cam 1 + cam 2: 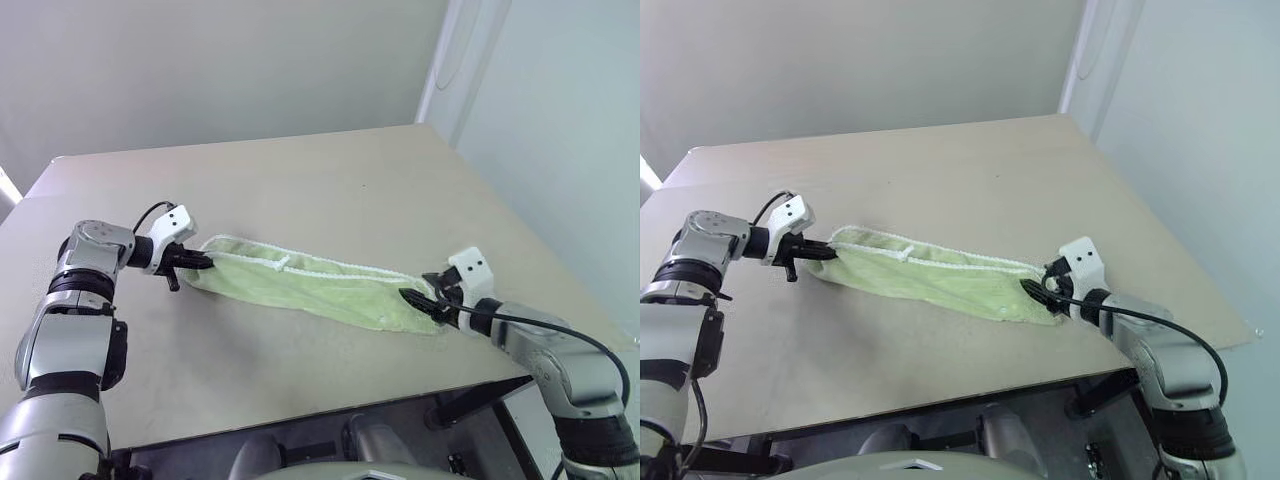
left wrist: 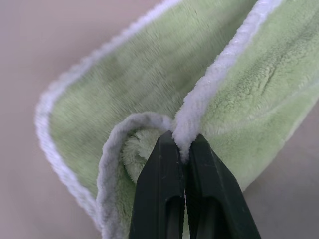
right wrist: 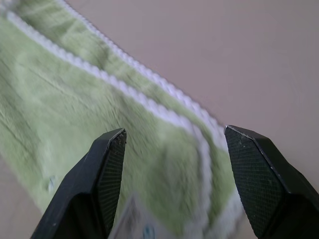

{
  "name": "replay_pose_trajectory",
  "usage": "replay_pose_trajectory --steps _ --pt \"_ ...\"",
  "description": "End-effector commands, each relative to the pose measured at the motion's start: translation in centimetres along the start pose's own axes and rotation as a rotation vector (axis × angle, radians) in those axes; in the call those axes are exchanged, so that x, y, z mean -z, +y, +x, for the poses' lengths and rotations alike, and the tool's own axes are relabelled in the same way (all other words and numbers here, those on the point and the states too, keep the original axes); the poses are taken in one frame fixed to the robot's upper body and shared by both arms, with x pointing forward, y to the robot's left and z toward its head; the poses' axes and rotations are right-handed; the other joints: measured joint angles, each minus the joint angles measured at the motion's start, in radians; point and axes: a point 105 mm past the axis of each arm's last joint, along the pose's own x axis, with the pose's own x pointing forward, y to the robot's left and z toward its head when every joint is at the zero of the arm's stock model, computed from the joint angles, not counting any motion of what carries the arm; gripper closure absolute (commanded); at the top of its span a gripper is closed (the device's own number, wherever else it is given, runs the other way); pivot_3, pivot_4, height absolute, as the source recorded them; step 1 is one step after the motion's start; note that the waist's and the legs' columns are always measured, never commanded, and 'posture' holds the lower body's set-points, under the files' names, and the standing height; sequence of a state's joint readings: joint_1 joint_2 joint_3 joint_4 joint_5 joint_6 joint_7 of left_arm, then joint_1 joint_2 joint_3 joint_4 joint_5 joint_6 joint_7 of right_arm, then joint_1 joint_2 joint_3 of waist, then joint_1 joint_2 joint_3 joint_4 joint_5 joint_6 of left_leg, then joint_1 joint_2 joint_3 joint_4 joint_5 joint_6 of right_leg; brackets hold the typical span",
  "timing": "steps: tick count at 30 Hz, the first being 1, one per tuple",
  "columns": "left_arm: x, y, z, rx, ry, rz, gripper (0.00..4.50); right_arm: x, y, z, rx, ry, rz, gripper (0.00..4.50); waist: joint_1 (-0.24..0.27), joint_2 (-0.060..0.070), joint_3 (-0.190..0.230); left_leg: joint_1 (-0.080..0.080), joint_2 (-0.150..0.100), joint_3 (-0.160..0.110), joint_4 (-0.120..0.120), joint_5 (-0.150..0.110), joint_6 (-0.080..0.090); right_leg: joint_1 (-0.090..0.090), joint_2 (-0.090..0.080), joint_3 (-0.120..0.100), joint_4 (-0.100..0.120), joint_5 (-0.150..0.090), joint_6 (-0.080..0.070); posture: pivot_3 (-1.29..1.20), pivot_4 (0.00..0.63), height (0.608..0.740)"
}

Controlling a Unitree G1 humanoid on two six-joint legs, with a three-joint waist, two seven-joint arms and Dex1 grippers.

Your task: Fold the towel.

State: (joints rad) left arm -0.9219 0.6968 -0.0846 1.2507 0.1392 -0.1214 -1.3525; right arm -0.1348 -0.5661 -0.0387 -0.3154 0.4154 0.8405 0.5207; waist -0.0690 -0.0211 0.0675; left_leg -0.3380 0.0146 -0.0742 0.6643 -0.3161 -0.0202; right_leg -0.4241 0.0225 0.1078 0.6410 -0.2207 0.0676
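The towel (image 1: 305, 285), pale lime green with white edging, lies as a long folded strip across the middle of the table (image 1: 330, 185). My left gripper (image 1: 200, 262) is shut on the towel's left end; in the left wrist view its fingers (image 2: 164, 189) pinch the white edging (image 2: 209, 84). At the strip's right end my right gripper (image 1: 418, 303) stands open, and in the right wrist view its fingertips (image 3: 112, 164) straddle the towel's corner (image 3: 164, 169) without closing on it.
The beige table ends close behind my right gripper at its right edge (image 1: 560, 270) and at its front edge (image 1: 330, 405). Grey walls stand behind. Bare tabletop stretches beyond the towel.
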Motion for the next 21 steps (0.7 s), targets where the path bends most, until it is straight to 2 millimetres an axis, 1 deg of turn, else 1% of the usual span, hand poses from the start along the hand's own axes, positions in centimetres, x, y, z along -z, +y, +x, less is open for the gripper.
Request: replay_pose_trajectory --steps 1,5,10,13,17,20,21 --pt "-1.4 0.4 -0.2 -0.02 -0.044 0.044 4.47 -0.3 0.1 0.9 -0.03 0.012 0.004 1.21 0.002 0.0 0.0 0.0 0.0 0.0 0.0 0.0 0.0 0.0 0.0 0.0 0.0 0.0 0.0 0.0 0.0 0.74" --pt "-1.4 0.3 0.0 -0.021 -0.05 0.043 4.47 0.1 -0.1 1.8 -0.039 0.046 0.013 1.21 0.001 0.0 0.0 0.0 0.0 0.0 0.001 0.0 0.0 0.0 0.0 0.0 0.0 0.0 0.0 0.0 0.0 0.74" --pt "-1.4 0.4 0.0 -0.031 -0.051 0.044 4.47 0.2 -0.2 1.9 -0.037 0.047 0.02 1.21 0.0 0.0 0.0 0.0 0.0 0.0 0.001 0.0 0.0 0.0 0.0 0.0 0.0 0.001 0.002 0.0 0.0 0.74" --pt "-1.4 0.5 -0.1 -0.039 -0.05 0.041 4.5 0.4 -0.2 1.8 -0.034 0.045 0.021 1.86 0.0 0.0 0.0 0.0 0.0 0.0 0.001 0.0 0.0 0.0 0.0 0.0 0.0 0.001 0.002 0.0 0.0 0.74" --pt "-1.0 0.7 -0.2 -0.056 -0.031 0.049 4.5 0.5 0.0 1.3 -0.034 0.043 0.006 3.28 0.0 0.0 0.0 0.0 0.0 0.0 0.001 0.0 0.0 0.0 0.0 0.0 0.001 0.001 0.002 0.0 0.0 0.74" --pt "-1.1 0.7 -0.3 -0.058 -0.039 0.043 4.5 0.3 0.1 0.7 -0.028 0.034 -0.009 4.37 0.0 0.0 0.0 0.0 0.0 0.0 0.001 0.0 0.0 0.0 0.0 0.0 0.001 0.001 0.002 0.0 0.0 0.74" --pt "-1.2 0.8 -0.3 -0.059 -0.044 0.04 4.5 0.3 0.0 0.6 -0.026 0.032 -0.014 4.47 0.0 0.0 0.0 0.0 0.0 0.0 0.001 0.0 0.0 0.0 0.0 0.0 0.001 0.001 0.002 0.0 0.0 0.74"
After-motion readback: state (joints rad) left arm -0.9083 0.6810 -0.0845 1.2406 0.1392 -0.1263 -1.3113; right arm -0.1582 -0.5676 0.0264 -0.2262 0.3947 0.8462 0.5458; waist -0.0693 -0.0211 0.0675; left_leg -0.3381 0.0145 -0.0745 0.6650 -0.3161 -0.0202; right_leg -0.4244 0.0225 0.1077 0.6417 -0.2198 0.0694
